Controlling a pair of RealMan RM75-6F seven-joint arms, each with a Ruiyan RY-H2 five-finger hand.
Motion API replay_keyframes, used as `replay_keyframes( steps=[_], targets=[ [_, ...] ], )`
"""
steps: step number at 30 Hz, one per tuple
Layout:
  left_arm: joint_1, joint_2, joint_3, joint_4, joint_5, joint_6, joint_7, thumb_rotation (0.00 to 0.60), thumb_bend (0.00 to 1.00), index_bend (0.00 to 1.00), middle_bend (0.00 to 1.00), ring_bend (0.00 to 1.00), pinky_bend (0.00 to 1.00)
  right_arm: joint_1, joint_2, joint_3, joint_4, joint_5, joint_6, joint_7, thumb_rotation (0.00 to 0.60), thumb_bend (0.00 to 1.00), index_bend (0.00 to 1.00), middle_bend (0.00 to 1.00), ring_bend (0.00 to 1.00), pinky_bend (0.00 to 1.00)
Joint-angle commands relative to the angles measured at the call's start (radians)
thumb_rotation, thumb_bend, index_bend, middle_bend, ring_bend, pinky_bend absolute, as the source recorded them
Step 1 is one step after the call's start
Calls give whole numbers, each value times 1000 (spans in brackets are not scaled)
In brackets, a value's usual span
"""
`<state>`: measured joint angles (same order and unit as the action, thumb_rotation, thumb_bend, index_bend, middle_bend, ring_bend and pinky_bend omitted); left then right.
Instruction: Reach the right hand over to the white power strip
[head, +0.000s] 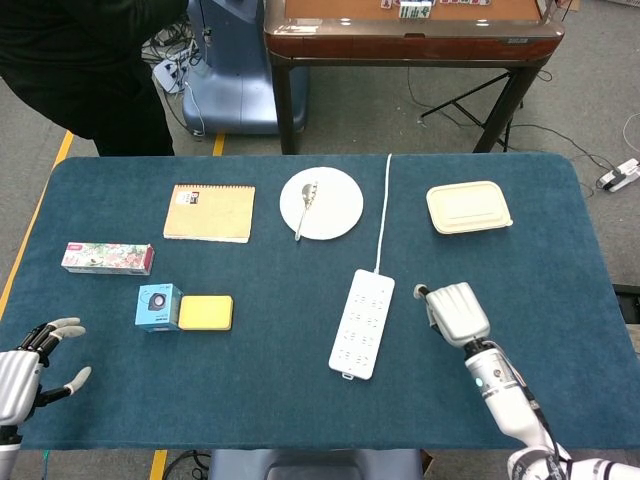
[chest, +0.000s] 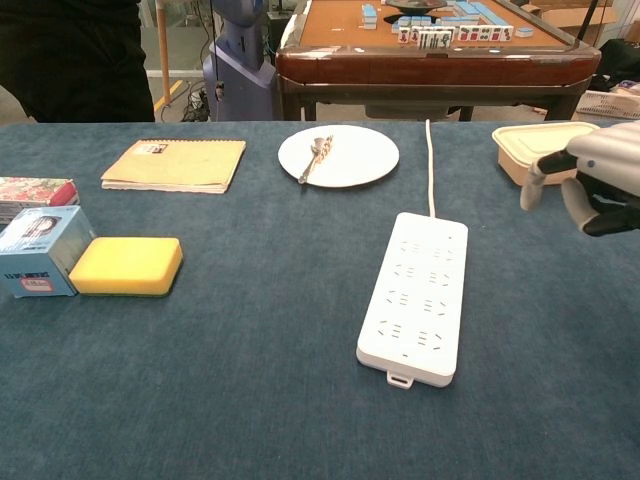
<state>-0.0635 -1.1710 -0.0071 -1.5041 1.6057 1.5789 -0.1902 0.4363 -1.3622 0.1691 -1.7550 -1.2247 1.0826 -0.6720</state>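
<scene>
The white power strip (head: 363, 322) (chest: 418, 296) lies lengthwise in the middle of the blue table, its white cord (head: 384, 208) running to the far edge. My right hand (head: 456, 312) (chest: 595, 178) hovers just right of the strip, a short gap apart, holding nothing, fingers loosely curled and apart. At the front-left corner of the table my left hand (head: 28, 369) rests with fingers spread and empty; the chest view does not show it.
A white plate (head: 322, 203) with a spoon (head: 305, 207) and a tan notebook (head: 210, 212) lie at the back. A beige lidded box (head: 467, 207) sits back right. On the left stand a yellow sponge (head: 205, 312), a blue box (head: 158, 306) and a flowered box (head: 107, 258).
</scene>
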Motion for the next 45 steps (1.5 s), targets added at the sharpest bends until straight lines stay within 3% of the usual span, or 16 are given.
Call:
replay_keyframes(
  steps=[1,15,45],
  targets=[
    [0,-1,0,1,0,-1,1,600,230,399,279,256,592,52,-54,21,27,70,-24,-65,600,987,378,998,1000,1000],
    [-3,-4,0,10,-6,-11,-1,600,230,398,279,256,592,168,-186,28,170,214,-67,-103,600,1000,378,1000,1000,1000],
    [-4,3,-6,20,-29,-25,-31,600,230,394,279,256,592,257,-274,-1,271,267,-60,-57,600,1000,378,1000,1000,1000]
  ],
)
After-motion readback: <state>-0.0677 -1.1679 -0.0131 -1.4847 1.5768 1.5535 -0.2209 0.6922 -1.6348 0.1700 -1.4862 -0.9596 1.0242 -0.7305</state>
